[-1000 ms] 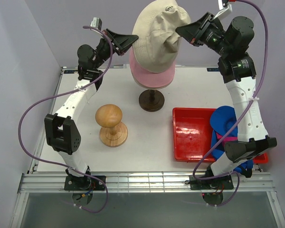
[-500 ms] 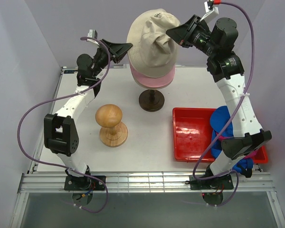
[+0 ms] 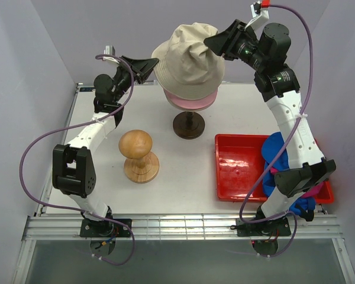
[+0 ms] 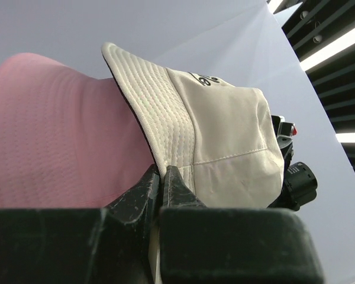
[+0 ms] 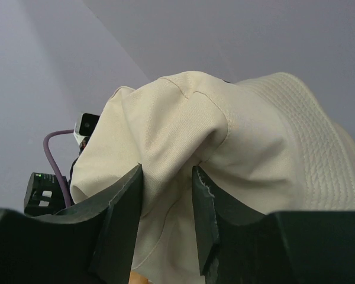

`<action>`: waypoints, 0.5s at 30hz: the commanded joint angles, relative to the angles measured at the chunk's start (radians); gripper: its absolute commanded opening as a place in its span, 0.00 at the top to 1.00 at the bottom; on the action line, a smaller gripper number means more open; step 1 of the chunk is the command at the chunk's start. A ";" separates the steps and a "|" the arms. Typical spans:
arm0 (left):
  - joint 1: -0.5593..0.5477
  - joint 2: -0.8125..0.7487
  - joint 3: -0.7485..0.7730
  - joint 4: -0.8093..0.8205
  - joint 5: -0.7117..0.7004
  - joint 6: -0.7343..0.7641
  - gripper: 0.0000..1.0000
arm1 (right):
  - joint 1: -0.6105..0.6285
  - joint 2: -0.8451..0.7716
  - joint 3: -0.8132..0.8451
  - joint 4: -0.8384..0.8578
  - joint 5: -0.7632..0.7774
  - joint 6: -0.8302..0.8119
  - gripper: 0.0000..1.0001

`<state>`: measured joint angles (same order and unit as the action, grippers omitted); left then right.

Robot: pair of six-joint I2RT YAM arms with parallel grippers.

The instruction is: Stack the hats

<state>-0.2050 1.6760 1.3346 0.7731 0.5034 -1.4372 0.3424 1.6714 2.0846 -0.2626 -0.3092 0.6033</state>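
Observation:
The beige bucket hat hangs between both grippers, over the light pink bucket hat that sits on the mannequin head. My left gripper is shut on the beige hat's left brim; in the left wrist view the brim runs between the closed jaws, with the pink hat beside it. My right gripper is opening, with a fold of the beige crown between its fingers. The bright blue cap lies in the red tray, and the magenta cap is mostly hidden behind the right arm.
The mannequin's dark stand is at the table's middle back. A round-topped wooden hat block stands front left of it. A red tray sits at the right, partly covered by the right arm.
Both grippers have moved left with the beige hat. The hat has swung from steeply tilted to more level, spreading over the pink hat.

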 commanded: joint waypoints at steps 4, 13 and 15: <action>0.022 -0.047 -0.046 0.031 -0.040 0.014 1.00 | 0.003 -0.021 -0.007 0.008 0.007 -0.048 0.46; 0.032 -0.039 -0.074 0.011 -0.045 0.001 1.00 | -0.060 -0.075 -0.103 0.014 -0.030 -0.030 0.30; 0.032 -0.036 -0.080 0.002 -0.046 0.000 1.00 | -0.100 -0.073 -0.126 0.020 -0.065 -0.001 0.27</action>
<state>-0.1925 1.6760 1.2751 0.7902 0.4854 -1.4422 0.2974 1.6348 1.9839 -0.2676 -0.3351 0.5793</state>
